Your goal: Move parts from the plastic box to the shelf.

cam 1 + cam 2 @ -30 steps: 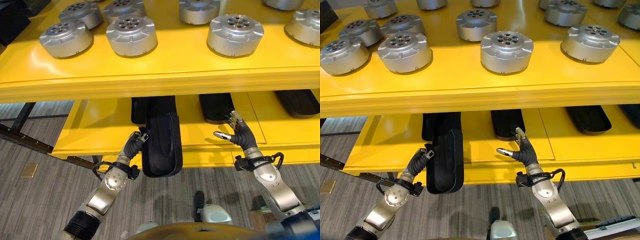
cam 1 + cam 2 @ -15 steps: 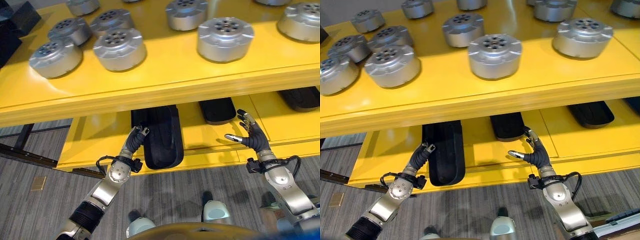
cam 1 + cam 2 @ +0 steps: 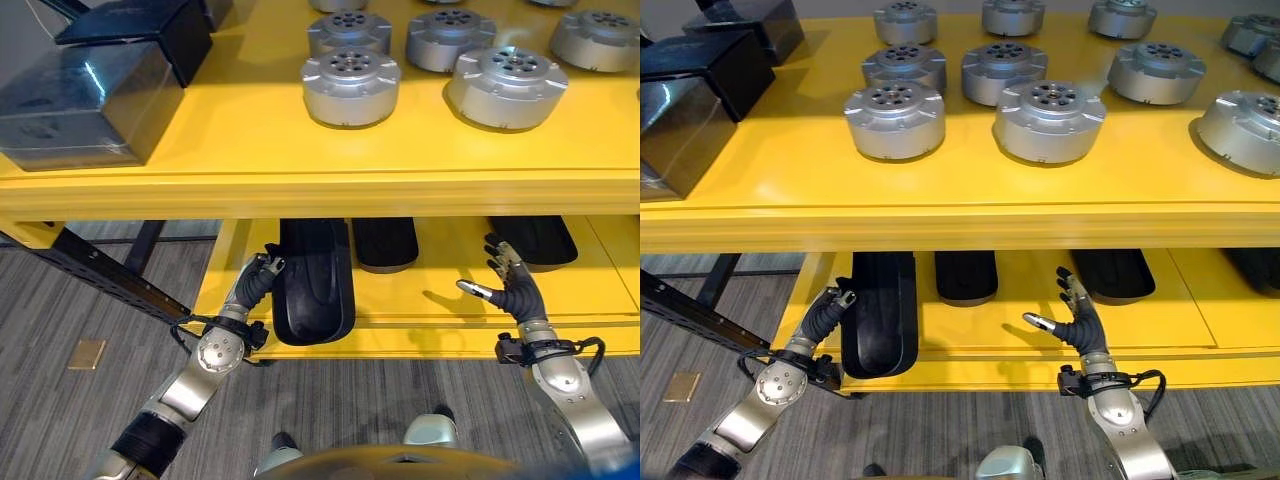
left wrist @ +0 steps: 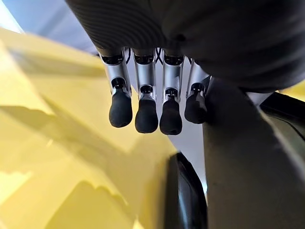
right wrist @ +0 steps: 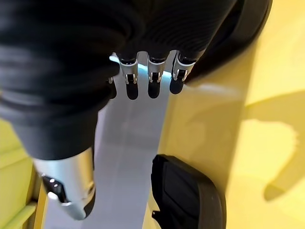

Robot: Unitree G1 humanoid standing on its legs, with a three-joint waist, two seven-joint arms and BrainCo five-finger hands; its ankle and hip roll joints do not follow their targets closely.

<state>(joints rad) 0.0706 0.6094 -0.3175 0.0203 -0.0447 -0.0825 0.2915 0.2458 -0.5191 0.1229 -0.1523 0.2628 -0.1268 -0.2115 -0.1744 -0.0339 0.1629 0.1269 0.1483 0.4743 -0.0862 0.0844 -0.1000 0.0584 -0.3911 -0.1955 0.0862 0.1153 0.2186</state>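
Light falls from above and makes bright glare on the yellow shelf (image 3: 970,200). Its lower level beyond the right hand (image 3: 1077,322) lies in shadow. Close fingers (image 4: 145,114) look blurred.

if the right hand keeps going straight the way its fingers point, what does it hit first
Probably nothing soon: the right hand, open over the lower shelf, points into the bare gap between two black parts. Depth is unclear.

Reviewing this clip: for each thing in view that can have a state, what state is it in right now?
Long black plastic part: held by the left hand over the lower yellow shelf, near end overhanging its front edge.
Left hand: gripping that part's side.
Right hand: open, empty.
Silver round metal parts: resting upright on the upper yellow shelf.
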